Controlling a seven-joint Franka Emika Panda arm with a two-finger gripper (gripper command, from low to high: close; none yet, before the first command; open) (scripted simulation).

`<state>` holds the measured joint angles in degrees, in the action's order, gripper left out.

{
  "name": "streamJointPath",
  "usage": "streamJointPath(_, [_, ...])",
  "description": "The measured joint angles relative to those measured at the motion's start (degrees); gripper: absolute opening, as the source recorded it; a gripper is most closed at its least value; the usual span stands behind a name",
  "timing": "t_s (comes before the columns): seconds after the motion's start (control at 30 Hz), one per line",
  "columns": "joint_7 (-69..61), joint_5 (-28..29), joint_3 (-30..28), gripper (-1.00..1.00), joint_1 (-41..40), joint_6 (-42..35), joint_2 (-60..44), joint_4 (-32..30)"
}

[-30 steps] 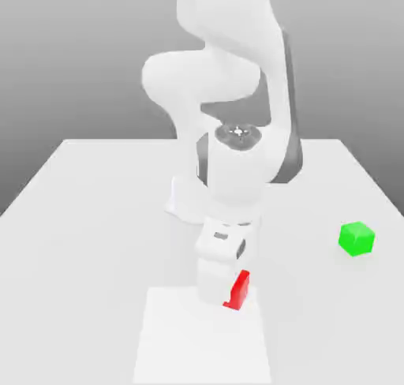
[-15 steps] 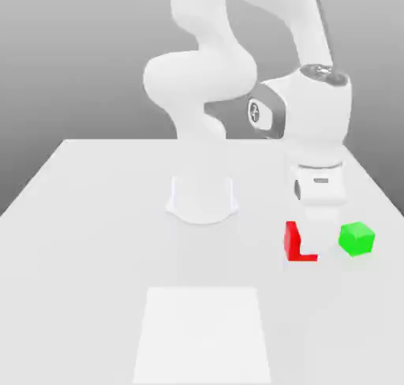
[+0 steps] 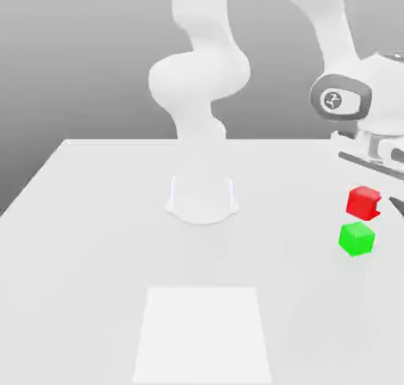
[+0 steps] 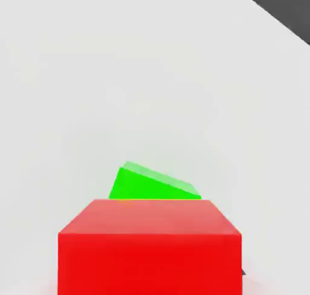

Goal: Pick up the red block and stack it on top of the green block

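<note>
Holding the red block (image 3: 364, 202) in the tool (image 3: 374, 204), just above the green block (image 3: 356, 239). Could slip off if dropped crooked.

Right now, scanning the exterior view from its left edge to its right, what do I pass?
Pale square patch on the table → arm's round base → green block and red block almost in line, red above green.

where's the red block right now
In the exterior view the red block is at the far right, held up off the table just above the green block, under the arm's hand.
</note>
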<state>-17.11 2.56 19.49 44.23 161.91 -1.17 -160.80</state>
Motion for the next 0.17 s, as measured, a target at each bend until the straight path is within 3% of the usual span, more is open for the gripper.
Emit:
streamJointPath(0.07, [2.4, 3.4, -1.3, -1.0, 0.66, 2.85, -3.17, 0.05])
streamJointPath(0.1, [3.09, 4.38, -1.63, 1.0, 0.82, 3.7, -4.13, 0.06])
streamJointPath(0.17, [3.09, 4.38, -1.63, 1.0, 0.82, 3.7, -4.13, 0.06])
